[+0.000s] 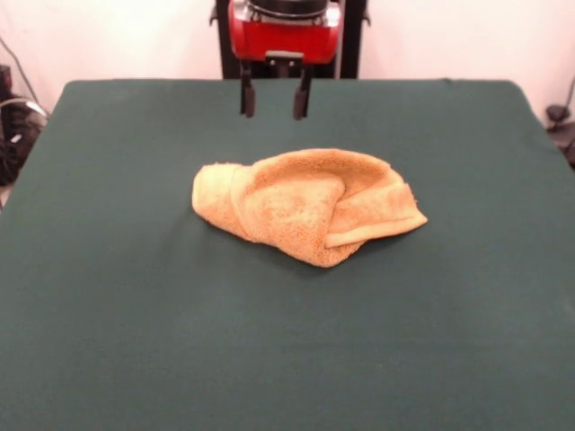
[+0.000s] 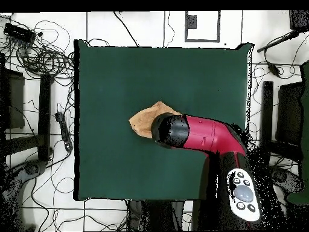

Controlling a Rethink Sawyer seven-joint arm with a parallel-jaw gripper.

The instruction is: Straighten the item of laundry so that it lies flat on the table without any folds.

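Note:
The yellow-orange towel [image 1: 305, 205] lies crumpled near the middle of the dark green table [image 1: 135, 305]. It is bunched into a lump, with one end rolled at the left and a folded flap at the right. My gripper [image 1: 274, 114] hangs above the towel. Its two dark fingers [image 1: 246, 99] are apart, open and empty, clear of the cloth. In the overhead view the red arm [image 2: 205, 134] covers the gripper and most of the towel [image 2: 146, 121]. Only the towel's left part shows on the table [image 2: 121, 72].
The arm's black pedestal stands at the table's far edge. In the overhead view, tangled cables [image 2: 42, 54] and dark equipment [image 2: 289, 115] lie on the floor on both sides of the table.

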